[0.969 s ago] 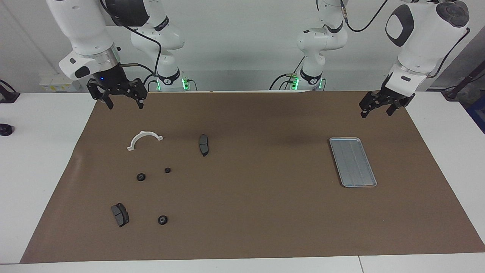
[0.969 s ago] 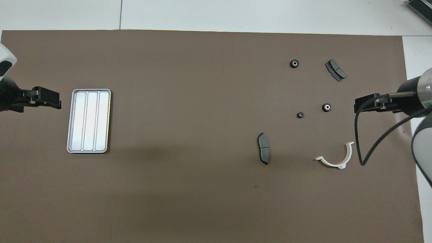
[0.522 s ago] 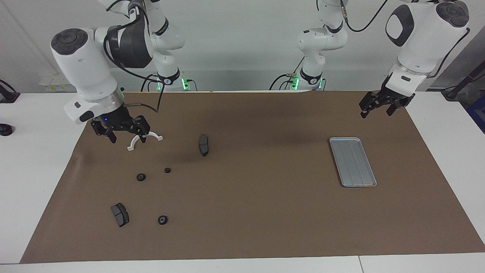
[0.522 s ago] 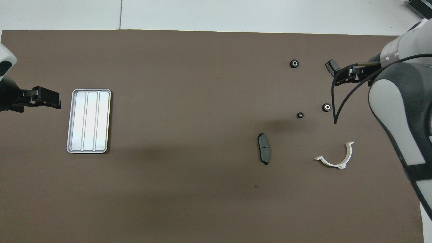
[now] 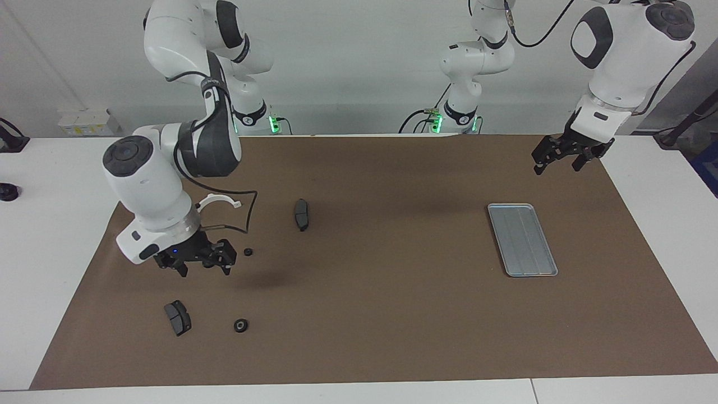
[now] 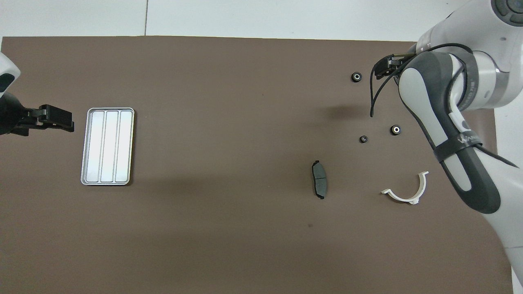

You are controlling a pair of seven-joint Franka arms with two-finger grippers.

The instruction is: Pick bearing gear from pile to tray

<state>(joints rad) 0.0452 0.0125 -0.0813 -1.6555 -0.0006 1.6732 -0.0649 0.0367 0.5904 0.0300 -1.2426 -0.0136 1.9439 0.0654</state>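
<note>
A: What is the biggest thing here?

B: The white bench [image 5: 56,224], and on it a brown mat [image 5: 392,314] that covers nearly all of the middle.

A: And the arms?

B: The right arm bends down in the left part of the facing view. Its right tool [image 5: 205,269] hangs over the mat among the pile parts, with fingers spread and nothing between them. Its shadow falls on the mat beside it. The left arm waits at the top corner. The left tool [image 5: 558,164] is over the mat's edge, higher in the frame than the tray [image 5: 522,239], and its fingers are also spread.

A: Where is the pile?

B: At the right arm's end, well apart from the tray. The white bracket [image 6: 406,199] is lowest in the overhead frame. One brake pad [image 5: 302,214] lies toward the middle. The other brake pad [image 5: 178,317] lies low in the facing frame.

A: And the gears?

B: There are three, all on the mat. One gear [image 6: 395,130] and a smaller gear [image 6: 363,139] lie near each other. The third gear [image 5: 241,325] is beside the lower brake pad.
</note>
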